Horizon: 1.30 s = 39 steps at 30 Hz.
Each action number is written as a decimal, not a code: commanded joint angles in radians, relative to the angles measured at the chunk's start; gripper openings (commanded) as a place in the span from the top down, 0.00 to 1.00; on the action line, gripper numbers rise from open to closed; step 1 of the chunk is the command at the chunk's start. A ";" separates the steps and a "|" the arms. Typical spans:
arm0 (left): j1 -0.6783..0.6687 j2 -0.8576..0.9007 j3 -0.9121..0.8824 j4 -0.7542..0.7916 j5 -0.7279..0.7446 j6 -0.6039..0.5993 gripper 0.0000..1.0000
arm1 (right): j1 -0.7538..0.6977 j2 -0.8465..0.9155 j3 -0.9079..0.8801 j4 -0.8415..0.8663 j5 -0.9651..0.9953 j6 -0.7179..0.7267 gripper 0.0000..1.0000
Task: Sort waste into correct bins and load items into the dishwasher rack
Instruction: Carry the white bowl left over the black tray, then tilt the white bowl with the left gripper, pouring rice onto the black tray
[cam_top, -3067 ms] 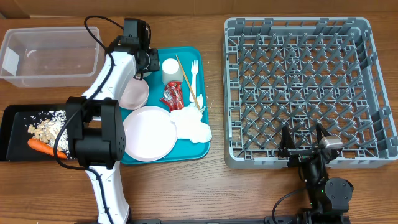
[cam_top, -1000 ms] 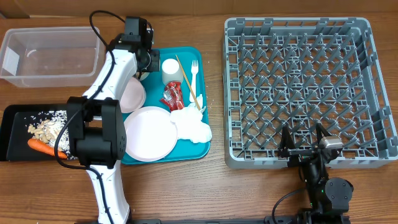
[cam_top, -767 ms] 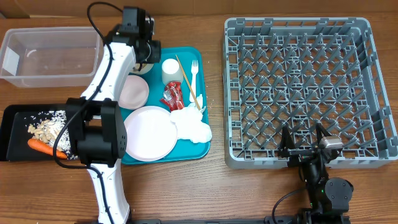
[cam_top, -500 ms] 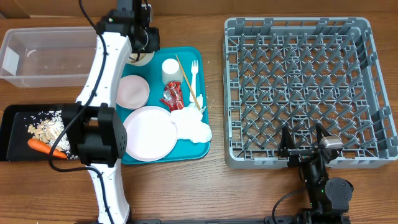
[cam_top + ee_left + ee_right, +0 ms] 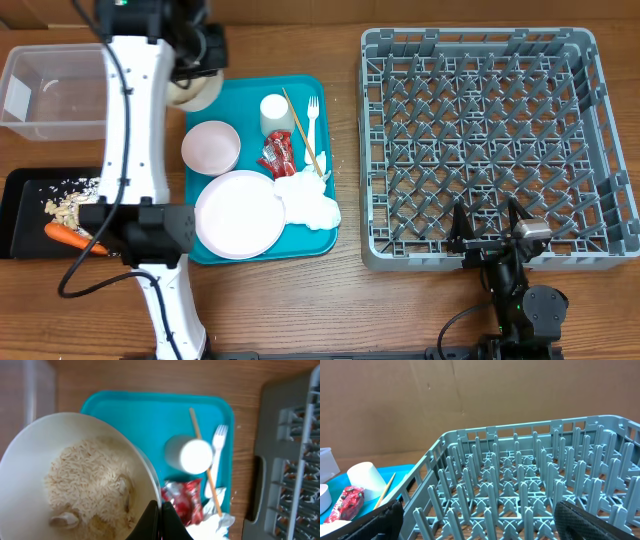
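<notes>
The dishwasher rack (image 5: pixel 480 140) sits at three o'clock, with the right gripper (image 5: pixel 487 222) spread wide at its six-o'clock edge. Waste sorting is in hand. The black tray (image 5: pixel 25 215) at eight o'clock likely awaits the small bowl (image 5: pixel 30 450), lifted at eleven o'clock with its rim clenched by the left gripper (image 5: pixel 161 512). The next move calls for carrying it over and tipping. Only the left wrist view shows the grainy scraps (image 5: pixel 85 480) inside.

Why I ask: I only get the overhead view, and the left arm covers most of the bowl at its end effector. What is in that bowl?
Observer: The left wrist view shows the small white bowl holding beige grainy food scraps, much like rice.
Operator: Where does the arm grip it?
Observer: The left end effector is shut on the bowl's rim, pinching the wall at the side nearest the teal tray.
</notes>
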<state>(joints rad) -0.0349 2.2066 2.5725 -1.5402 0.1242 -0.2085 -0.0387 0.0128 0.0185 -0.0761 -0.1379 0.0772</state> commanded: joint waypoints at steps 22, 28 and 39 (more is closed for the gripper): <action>0.586 -0.043 -0.042 -0.150 0.440 0.060 0.96 | -0.004 -0.010 -0.010 0.003 0.010 -0.006 0.00; 0.631 -0.043 -0.148 -0.150 0.563 0.136 0.96 | -0.004 -0.010 -0.010 0.003 0.010 -0.006 0.00; 0.755 -0.043 -0.256 -0.150 0.606 0.187 0.96 | -0.004 -0.010 -0.010 0.003 0.010 -0.006 0.00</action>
<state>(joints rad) 0.6781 2.2009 2.3344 -1.6871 0.6949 -0.0532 -0.0387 0.0128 0.0185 -0.0757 -0.1379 0.0772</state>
